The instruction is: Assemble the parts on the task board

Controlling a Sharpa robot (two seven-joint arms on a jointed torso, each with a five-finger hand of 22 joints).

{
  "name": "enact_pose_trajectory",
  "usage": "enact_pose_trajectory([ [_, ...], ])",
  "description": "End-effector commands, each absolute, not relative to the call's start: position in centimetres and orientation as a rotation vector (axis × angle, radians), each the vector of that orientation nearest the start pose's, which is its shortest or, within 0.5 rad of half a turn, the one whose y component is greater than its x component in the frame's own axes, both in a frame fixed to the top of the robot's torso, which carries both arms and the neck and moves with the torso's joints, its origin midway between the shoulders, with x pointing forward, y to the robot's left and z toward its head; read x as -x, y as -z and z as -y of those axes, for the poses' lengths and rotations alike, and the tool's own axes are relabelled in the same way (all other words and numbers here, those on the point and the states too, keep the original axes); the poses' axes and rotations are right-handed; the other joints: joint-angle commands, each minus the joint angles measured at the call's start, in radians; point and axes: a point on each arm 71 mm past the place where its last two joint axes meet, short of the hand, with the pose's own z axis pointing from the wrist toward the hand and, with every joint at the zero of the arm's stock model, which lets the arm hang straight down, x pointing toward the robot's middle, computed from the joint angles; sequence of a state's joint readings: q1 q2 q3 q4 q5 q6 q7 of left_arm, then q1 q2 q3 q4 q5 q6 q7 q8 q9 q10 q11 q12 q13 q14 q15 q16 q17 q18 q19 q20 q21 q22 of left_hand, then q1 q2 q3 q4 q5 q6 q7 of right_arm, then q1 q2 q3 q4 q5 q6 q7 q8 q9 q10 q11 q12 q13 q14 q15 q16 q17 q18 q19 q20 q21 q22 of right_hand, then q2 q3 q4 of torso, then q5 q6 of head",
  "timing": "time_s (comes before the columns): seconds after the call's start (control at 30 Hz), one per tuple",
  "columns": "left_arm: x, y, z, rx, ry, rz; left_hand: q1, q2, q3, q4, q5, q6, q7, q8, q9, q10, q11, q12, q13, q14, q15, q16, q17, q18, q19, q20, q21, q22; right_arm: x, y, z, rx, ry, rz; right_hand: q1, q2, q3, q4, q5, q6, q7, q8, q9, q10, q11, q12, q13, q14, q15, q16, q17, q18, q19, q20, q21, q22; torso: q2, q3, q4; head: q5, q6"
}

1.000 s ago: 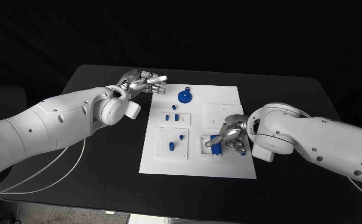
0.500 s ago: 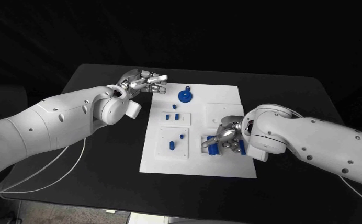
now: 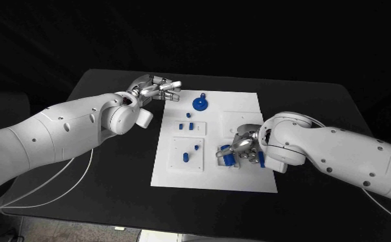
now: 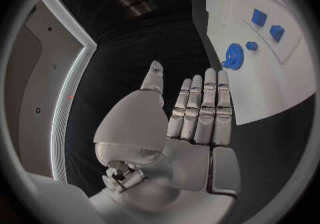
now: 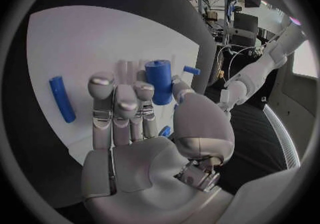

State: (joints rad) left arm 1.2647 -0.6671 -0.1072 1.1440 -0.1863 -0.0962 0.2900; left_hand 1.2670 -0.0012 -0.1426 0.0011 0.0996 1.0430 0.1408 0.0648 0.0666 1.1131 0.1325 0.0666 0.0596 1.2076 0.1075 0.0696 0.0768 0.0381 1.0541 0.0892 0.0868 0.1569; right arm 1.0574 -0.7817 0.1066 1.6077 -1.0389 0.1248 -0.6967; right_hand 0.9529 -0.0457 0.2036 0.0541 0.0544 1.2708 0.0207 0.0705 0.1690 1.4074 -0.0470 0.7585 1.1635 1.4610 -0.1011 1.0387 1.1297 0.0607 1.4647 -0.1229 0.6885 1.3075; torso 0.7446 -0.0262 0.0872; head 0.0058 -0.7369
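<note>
Blue showed between the fingers (image 5: 148,96) of the right hand (image 3: 244,148): a short round peg (image 5: 159,81), clamped between the thumb and the other fingertips, its long axis running roughly along the fingers and past their tips. The hand hovered low over the near right part of the white board (image 3: 244,102), above a small recessed block (image 3: 221,159) that held no other blue pieces. In the head view the hand covered much of that block, so I could not tell which hole the peg was meant for, nor how close its end sat to the surface. A loose blue bar (image 5: 62,99) lay flat on the board just beside the hand, apart from the peg.

The left hand (image 3: 155,88) hung over the black bench (image 3: 106,83) at the board's far left corner, its fingers straight, close side by side and holding nothing. It was well away from the peg, so the right hand was plainly the nearer one. A blue gear (image 3: 199,104) sat on the far end of the board near the left hand. Further small blue pieces stood in two square blocks down the board's left side. As I judged it, the coming move would be to lower the peg on its side, and the right hand's own fingers would crowd the spot most.
</note>
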Motion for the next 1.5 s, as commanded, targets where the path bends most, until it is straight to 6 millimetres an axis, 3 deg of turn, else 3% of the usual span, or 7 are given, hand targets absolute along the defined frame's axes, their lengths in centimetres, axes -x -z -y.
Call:
enact_pose_trajectory([
  [0.03, -55.2, 19.2, -21.8, 0.891, 1.425, -1.625, 0.001, 0.005, -0.001, 0.005, -0.003, -0.004, 0.001, -0.001, -0.001, -0.005, 0.0, -0.001, 0.001, -0.006, 0.003, -0.002, 0.001, 0.003, 0.001, 0.004, 0.004, -0.001, -44.6, 24.4, 17.1, -0.274, -0.381, -2.426, 0.004, -0.011, -0.027, 0.007, -0.006, -0.001, 0.006, -0.006, -0.016, -0.005, -0.006, -0.005, 0.002, 0.004, 0.002, -0.005, 0.002, -0.018, 0.047, -0.002, -0.005, 0.076, 0.0, -0.0001, 0.0001, 0.0, -0.001],
  [0.43, -55.2, 19.2, -21.8, 0.892, 1.425, -1.629, 0.0, 0.003, 0.0, 0.008, -0.004, -0.003, 0.0, -0.001, -0.001, -0.005, 0.0, -0.001, 0.001, -0.006, 0.003, -0.002, 0.001, 0.004, 0.001, 0.004, 0.005, -0.002, -44.6, 24.6, 17.0, -0.266, -0.378, -2.432, 0.004, -0.011, -0.134, 0.045, -0.006, -0.006, 0.007, -0.006, -0.013, -0.005, -0.005, -0.013, 0.003, 0.005, 0.002, -0.014, 0.003, -0.017, 0.047, -0.001, -0.011, 0.076, 0.0, 0.0, -0.0001, 0.002, -0.002],
  [0.5, -55.2, 19.2, -21.8, 0.892, 1.424, -1.629, 0.0, 0.003, 0.0, 0.008, -0.004, -0.003, 0.0, -0.001, -0.001, -0.005, 0.0, -0.001, 0.001, -0.006, 0.003, -0.002, 0.001, 0.004, 0.001, 0.004, 0.005, -0.002, -44.5, 24.6, 17.0, -0.267, -0.378, -2.43, -0.005, 0.016, -0.206, 0.044, -0.006, -0.007, 0.007, -0.006, -0.012, -0.005, -0.005, -0.014, 0.004, 0.005, 0.002, -0.014, 0.004, -0.017, 0.047, -0.001, -0.013, 0.075, 0.0, 0.0003, -0.0001, 0.002, -0.002],
  [0.53, -55.2, 19.2, -21.8, 0.893, 1.424, -1.629, 0.0, 0.003, 0.0, 0.008, -0.004, -0.003, 0.0, -0.001, -0.001, -0.005, 0.0, -0.001, 0.001, -0.006, 0.003, -0.002, 0.001, 0.004, 0.001, 0.004, 0.005, -0.002, -44.5, 24.6, 17.0, -0.267, -0.378, -2.43, 0.01, 0.052, -0.286, 0.019, -0.009, -0.009, 0.008, -0.007, -0.01, -0.005, -0.007, -0.015, 0.005, 0.005, 0.003, -0.015, 0.005, -0.017, 0.048, -0.001, -0.011, 0.077, 0.0, 0.0004, -0.0003, 0.001, -0.002],
  [0.73, -55.2, 19.2, -21.8, 0.893, 1.424, -1.629, 0.0, 0.003, 0.0, 0.008, -0.004, -0.003, 0.0, -0.001, -0.001, -0.005, 0.0, -0.001, 0.001, -0.006, 0.003, -0.002, 0.001, 0.004, 0.001, 0.004, 0.005, -0.002, -44.5, 24.5, 16.9, -0.272, -0.386, -2.426, -0.003, 0.102, -0.427, 0.018, -0.006, -0.009, 0.007, -0.005, -0.007, -0.004, -0.005, -0.016, 0.006, 0.006, 0.002, -0.016, 0.006, -0.017, 0.048, -0.001, -0.011, 0.076, 0.0, 0.0008, -0.0002, 0.0, -0.003],
  [1.33, -55.2, 19.2, -22.1, 0.896, 1.417, -1.626, 0.0, 0.0, 0.002, 0.011, -0.005, -0.005, 0.001, -0.001, -0.001, -0.005, 0.0, -0.001, 0.001, -0.006, 0.003, -0.002, 0.001, 0.004, 0.0, 0.004, 0.005, -0.004, -43.5, 23.8, 17.5, -0.292, -0.437, -2.399, 0.035, 0.101, -0.435, -0.004, -0.006, -0.008, 0.007, -0.006, -0.005, -0.002, -0.005, -0.011, 0.008, 0.007, 0.002, -0.019, 0.006, -0.016, 0.049, -0.001, -0.01, 0.076, 0.0, 0.002, -0.0018, -0.002, 0.001],
  [1.5, -55.3, 19.2, -22.1, 0.896, 1.417, -1.627, 0.0, 0.0, 0.002, 0.011, -0.005, -0.005, 0.001, -0.001, -0.001, -0.005, 0.0, -0.001, 0.001, -0.006, 0.003, -0.002, 0.001, 0.004, 0.0, 0.004, 0.005, -0.004, -43.6, 23.5, 17.9, -0.312, -0.468, -2.365, 0.051, 0.086, -0.43, -0.015, -0.003, -0.015, 0.009, -0.006, -0.001, -0.006, -0.004, -0.015, 0.006, 0.004, 0.001, -0.03, -0.005, -0.012, 0.049, -0.002, -0.013, 0.075, 0.0, 0.0011, -0.0015, -0.004, 0.004],
])
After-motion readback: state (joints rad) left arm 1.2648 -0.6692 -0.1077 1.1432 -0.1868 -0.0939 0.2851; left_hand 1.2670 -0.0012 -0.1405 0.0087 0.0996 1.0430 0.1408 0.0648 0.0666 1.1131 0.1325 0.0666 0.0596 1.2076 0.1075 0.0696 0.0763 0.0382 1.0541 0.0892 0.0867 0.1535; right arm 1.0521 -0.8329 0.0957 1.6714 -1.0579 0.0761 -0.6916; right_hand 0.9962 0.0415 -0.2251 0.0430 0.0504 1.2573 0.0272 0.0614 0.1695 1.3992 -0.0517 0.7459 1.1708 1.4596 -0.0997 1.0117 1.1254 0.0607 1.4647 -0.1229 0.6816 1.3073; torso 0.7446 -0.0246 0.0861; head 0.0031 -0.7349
